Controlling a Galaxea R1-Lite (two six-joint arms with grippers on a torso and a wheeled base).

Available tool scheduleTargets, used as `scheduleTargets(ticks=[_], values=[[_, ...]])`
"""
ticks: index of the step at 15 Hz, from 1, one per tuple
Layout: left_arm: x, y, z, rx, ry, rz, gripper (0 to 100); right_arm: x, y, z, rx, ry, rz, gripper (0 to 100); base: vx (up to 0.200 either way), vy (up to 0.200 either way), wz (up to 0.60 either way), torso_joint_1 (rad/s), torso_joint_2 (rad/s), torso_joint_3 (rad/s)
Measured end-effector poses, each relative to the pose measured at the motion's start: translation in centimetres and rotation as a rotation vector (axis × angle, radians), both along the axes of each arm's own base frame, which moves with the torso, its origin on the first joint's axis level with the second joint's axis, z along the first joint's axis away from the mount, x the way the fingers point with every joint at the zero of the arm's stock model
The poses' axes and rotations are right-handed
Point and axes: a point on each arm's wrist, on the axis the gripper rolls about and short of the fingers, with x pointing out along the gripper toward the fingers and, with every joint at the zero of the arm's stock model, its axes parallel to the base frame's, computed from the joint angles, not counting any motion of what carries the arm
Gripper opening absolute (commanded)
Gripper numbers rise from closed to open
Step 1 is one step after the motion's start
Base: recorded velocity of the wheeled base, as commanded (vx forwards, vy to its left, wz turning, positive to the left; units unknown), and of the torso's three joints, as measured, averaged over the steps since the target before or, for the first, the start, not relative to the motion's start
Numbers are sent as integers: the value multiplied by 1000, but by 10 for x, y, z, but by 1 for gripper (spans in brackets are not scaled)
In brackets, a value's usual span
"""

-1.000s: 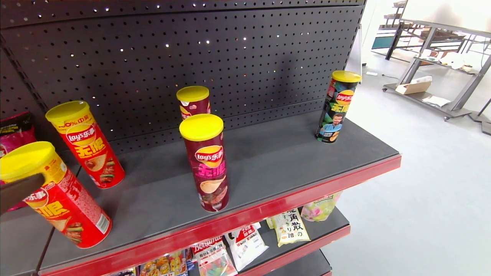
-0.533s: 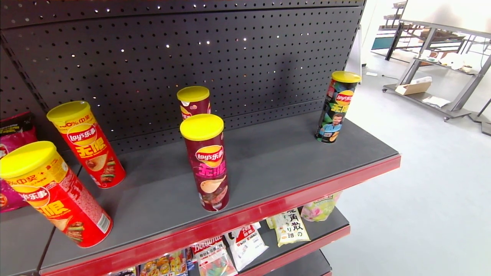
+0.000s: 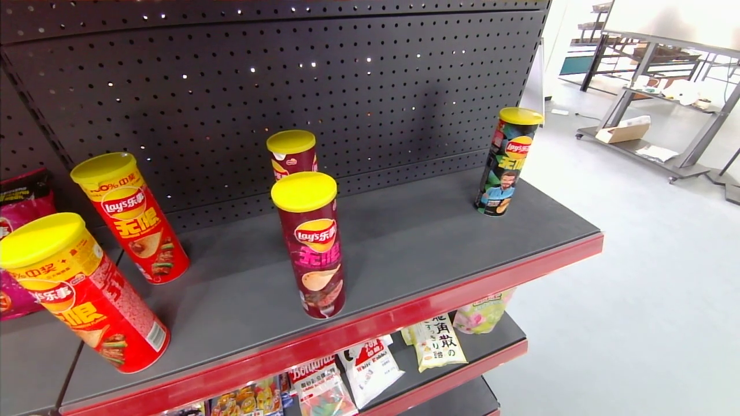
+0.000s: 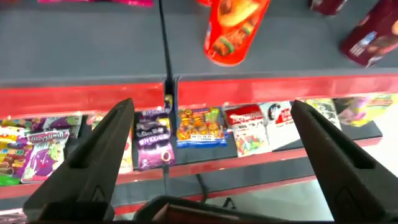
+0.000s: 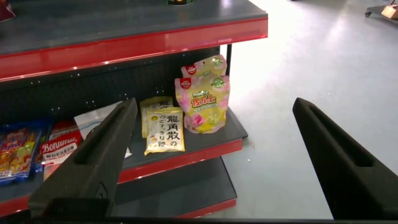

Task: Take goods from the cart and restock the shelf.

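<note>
1. Grey board with a red front lip forms the shelf (image 3: 416, 231), and black pegboard (image 3: 289, 75) rises behind it.
2. Five yellow-lidded chip cans stand upright on that board, none touching another:
   - The front red can (image 3: 87, 294) is near the lip, with the rear red can (image 3: 130, 216) behind it.
   - The front maroon can (image 3: 312, 245) and the rear maroon can (image 3: 292, 153) stand in a line at the middle.
   - The dark can (image 3: 509, 162) stands alone towards the open end.
3. The left claw (image 4: 211, 104) has its two black fingers spread wide with nothing between them.
   - It hangs out in front of the shelf's red lip.
   - Past its fingertips, up on the board, are the foot of the front red can and, further along, the foot of the front maroon can.
   - Straight ahead of it, under the board, a purple packet (image 4: 152, 143) and an orange packet (image 4: 199, 127) sit among a row of snacks.
4. The right claw (image 5: 216, 102) is likewise spread and holds nothing.
   - It faces the lower shelf (image 5: 186, 160).
   - Between its fingers from this angle, well beyond them, a pink-and-green pouch (image 5: 202, 93) stands just beside a yellow packet (image 5: 163, 127).
   - A dark foot on the board above them is probably the dark can, though too little of it shows to be sure.
5. Off past the shelf's open end, a metal rack (image 3: 653, 133) stands on the pale floor.
</note>
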Motion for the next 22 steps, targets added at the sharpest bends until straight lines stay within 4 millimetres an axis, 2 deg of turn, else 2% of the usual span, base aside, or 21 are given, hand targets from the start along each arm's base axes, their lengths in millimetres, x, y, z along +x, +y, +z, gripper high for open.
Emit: scheduleTargets(ticks=[5, 9, 13, 16, 17, 19, 20, 22], values=[[3, 0, -17, 54, -32, 9, 100, 0, 0, 0, -1, 1, 0, 100, 0, 0, 600, 3, 4, -1], [5, 1, -27, 92, -35, -14, 100, 0, 0, 0, 4, -1, 0, 100, 0, 0, 0, 0, 0, 0], [7, 1, -29, 84, -59, -15, 100, 0, 0, 0, 4, 0, 1, 100, 0, 0, 0, 0, 0, 0], [21, 1, -32, 93, -178, -26, 100, 0, 0, 0, 1, 0, 3, 100, 0, 0, 0, 0, 0, 0], [29, 1, -31, 112, -287, -50, 100, 0, 0, 0, -4, 0, 5, 100, 0, 0, 0, 0, 0, 0], [39, -1, -45, 157, -316, -107, 100, 0, 1, 2, -25, -8, 37, 100, 0, 0, 0, 0, 0, 0], [41, 0, -51, 172, -287, -87, 100, -2, 1, 11, -25, -30, 56, 100, 0, 0, 0, 0, 0, 0], [42, 1, -55, 171, -271, -33, 100, -4, 1, 44, 6, -64, 76, 100, 0, 0, 0, 0, 0, 0]])
